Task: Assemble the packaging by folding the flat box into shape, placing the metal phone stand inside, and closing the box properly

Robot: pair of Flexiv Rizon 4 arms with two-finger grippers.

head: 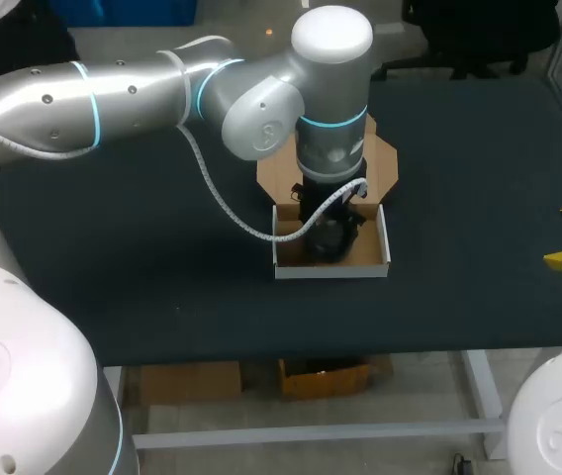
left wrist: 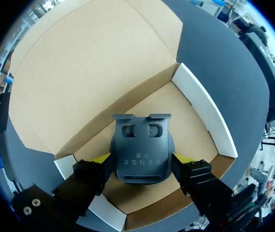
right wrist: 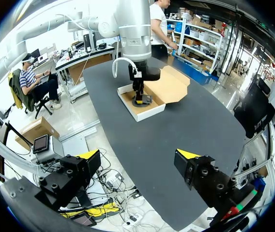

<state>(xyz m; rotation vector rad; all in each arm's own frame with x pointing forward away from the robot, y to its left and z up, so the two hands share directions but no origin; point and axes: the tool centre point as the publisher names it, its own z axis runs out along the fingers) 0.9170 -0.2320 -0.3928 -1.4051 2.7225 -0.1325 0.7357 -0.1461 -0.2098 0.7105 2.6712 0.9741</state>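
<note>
Phone stand (left wrist: 142,154) is between your opening left jaws inside the open box (left wrist: 201,104); right jaws spread, well apart.

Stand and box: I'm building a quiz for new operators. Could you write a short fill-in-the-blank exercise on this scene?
1. The left gripper is opening around the stand, which sits inside the ____.
2. The lid is ____, not closed.
3. The right gripper is ____, holding nothing.
Missing words: box; open; open.
</note>
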